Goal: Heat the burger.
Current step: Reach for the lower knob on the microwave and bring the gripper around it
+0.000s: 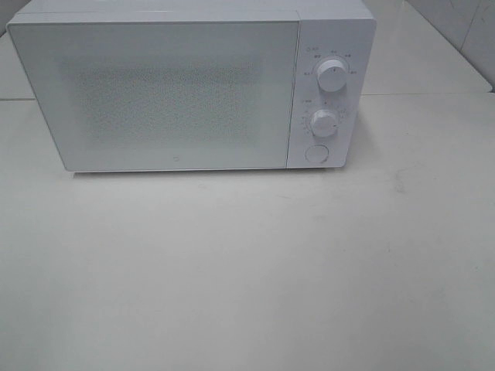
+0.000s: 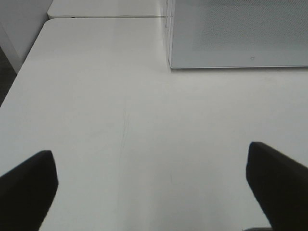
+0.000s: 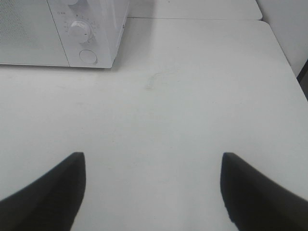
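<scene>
White surfaces fill every view, and the burger shows in none of them, so where it sits cannot be told. A white box-shaped microwave oven (image 1: 178, 93) stands at the far side of the white bench (image 1: 247, 270), and its door with the speckled grey window (image 1: 162, 97) is shut flush. On the panel at the oven's right edge sit an upper round white knob (image 1: 332, 75), a lower round white knob (image 1: 324, 123) and, below them, a round white button (image 1: 315, 153). On the near side of the oven's left front corner, the black left fingers (image 2: 29, 190) stand wide apart over bare bench, holding nothing. The black right fingers (image 3: 260, 192) also stand wide, over the bench on the near side of the control panel, and grip nothing.
</scene>
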You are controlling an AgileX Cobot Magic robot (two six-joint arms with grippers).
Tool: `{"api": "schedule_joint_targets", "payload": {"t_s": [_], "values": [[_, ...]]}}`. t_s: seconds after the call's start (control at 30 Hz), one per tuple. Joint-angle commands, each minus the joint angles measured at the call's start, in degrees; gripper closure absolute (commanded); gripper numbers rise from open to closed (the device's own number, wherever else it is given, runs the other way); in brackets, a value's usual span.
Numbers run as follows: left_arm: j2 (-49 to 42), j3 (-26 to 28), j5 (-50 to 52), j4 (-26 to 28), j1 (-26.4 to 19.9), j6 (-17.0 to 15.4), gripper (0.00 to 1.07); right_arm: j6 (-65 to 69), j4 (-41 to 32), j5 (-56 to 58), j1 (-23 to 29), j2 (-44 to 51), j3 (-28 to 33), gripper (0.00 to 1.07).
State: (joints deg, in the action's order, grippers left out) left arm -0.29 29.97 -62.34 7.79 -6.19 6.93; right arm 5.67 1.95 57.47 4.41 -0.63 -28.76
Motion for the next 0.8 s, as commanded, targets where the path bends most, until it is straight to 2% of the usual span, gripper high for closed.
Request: {"api": "schedule_joint_targets", "payload": {"t_s": [0.03, 0.47, 0.8], "values": [[-1.3, -0.2, 0.7, 0.5, -0.1, -0.2, 0.06, -0.8, 0.1, -1.7, -0.3, -1.7, -1.2, 0.32], [-1.3, -0.2, 0.7, 0.5, -0.1, -0.2, 0.06, -0.8, -0.2, -15.6, -0.3, -15.5, -2.2, 0.32], [-1.3, -0.2, 0.7, 0.5, -0.1, -0.2, 0.06, -0.8, -0.2, -32.6, -0.3, -28.4, -2.2, 0.32]]}}
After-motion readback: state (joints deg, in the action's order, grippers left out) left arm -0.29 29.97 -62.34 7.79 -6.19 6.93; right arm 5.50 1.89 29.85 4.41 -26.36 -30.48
